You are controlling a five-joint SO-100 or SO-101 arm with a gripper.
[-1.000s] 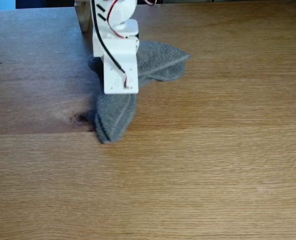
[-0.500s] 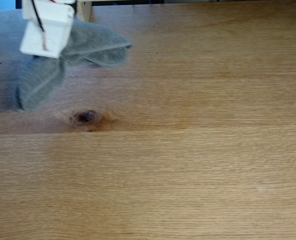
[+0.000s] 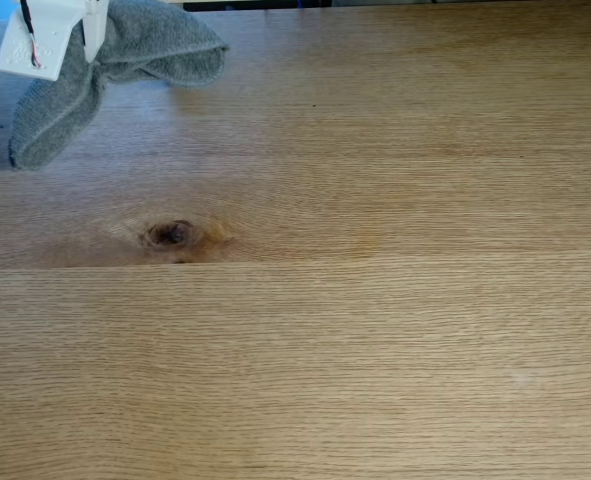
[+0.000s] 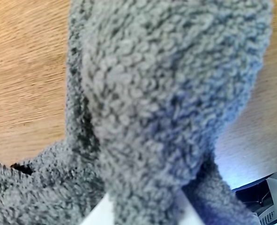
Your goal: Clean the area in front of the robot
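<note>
- The desk, the area to be cleaned, spreads wide to the right of the fingers and toward the camera in the fixed view; I see no crumbs or spills on it, so how much wiping is left is hard to judge.
- The grey cloth hangs from the robot at the far left corner, one lobe trailing below the fingers and touching the wood.
- The dark knot lies below and right of them, uncovered.
- The fingers are buried in terry; they clamp it.
</note>
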